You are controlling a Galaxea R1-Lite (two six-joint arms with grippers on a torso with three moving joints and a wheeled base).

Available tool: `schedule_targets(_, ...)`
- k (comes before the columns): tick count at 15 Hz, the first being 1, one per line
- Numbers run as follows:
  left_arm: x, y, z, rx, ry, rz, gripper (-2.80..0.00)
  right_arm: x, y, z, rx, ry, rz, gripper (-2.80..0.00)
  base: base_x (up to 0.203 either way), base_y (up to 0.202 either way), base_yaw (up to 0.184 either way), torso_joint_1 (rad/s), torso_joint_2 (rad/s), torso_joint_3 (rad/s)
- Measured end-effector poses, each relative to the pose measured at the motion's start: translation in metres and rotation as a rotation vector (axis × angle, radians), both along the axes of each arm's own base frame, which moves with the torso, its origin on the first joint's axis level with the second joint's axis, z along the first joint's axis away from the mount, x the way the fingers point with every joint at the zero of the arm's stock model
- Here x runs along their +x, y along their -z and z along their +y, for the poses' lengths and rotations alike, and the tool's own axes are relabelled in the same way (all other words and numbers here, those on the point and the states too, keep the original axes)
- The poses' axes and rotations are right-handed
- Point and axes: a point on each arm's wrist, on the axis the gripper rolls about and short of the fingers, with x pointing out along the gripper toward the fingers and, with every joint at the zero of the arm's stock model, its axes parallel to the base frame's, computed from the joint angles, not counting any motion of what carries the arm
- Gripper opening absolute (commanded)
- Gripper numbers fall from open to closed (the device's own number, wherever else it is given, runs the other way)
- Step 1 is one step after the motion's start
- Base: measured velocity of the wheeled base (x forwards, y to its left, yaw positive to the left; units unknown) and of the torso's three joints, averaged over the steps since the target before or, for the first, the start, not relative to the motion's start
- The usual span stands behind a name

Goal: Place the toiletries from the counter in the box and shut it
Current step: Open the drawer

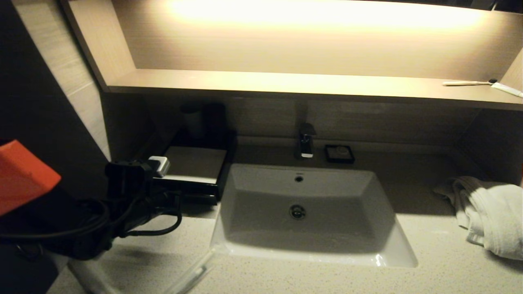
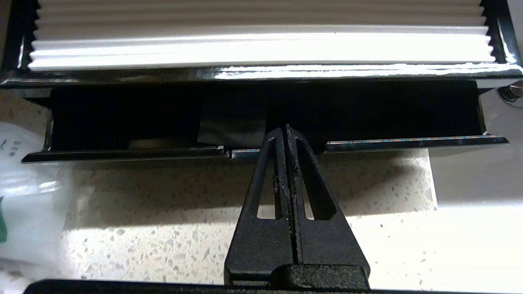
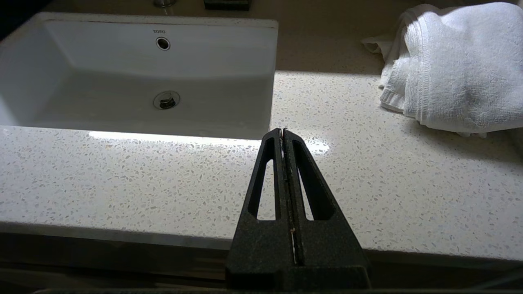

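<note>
left gripper [image 2: 284, 130]: 2 matte black tapered fingers, each with a long triangular cut-out; grainy texture, pale scuffs along the inner edges
right gripper [image 3: 282, 131]: same black 2-finger wedge, slotted, joined at a blocky black base
left arm [image 1: 122, 183]: black housing with a small white rounded block on top
cables [image 1: 155, 230]: black, looping under the arm
cover [image 1: 24, 173]: bright orange angular panel
</note>
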Motion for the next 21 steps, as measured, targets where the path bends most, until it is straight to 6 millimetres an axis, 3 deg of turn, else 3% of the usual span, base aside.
schedule_targets(21, 0.018, 0.009, -0.003, -0.003, -0.011, 0.004, -2.8, 0.0, 0.0, 0.0, 0.0, 0.0, 0.0, -2.8, 0.0, 0.0, 0.0, 0.0, 0.0, 0.0)
